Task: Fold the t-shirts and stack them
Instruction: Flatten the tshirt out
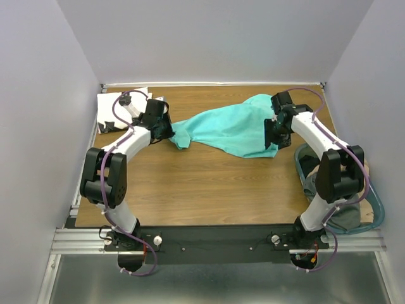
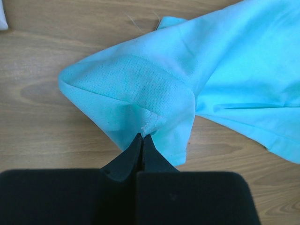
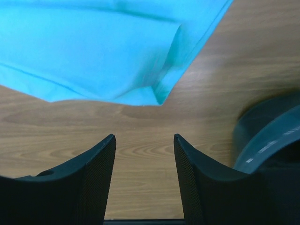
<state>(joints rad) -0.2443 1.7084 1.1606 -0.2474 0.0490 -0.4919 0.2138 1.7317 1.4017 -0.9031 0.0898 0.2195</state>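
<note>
Lying rumpled across the far half of the wooden table (image 1: 209,190): soft turquoise t-shirt (image 1: 234,130), fine mesh at its left fold. Pinched there by the left gripper (image 2: 142,137), jaws tight together. Just beyond the right gripper (image 3: 143,138), jaws parted and empty over bare wood.

A turquoise t-shirt (image 1: 231,128) lies crumpled and stretched left to right across the far half of the wooden table (image 1: 209,183). The left gripper (image 1: 166,130) meets its narrow left end, and the right gripper (image 1: 273,134) sits over its right edge. A white t-shirt (image 1: 121,103) lies folded in the far left corner. A blue-rimmed basket (image 1: 378,209) holding grey cloth (image 1: 348,218) sits at the near right.
</note>
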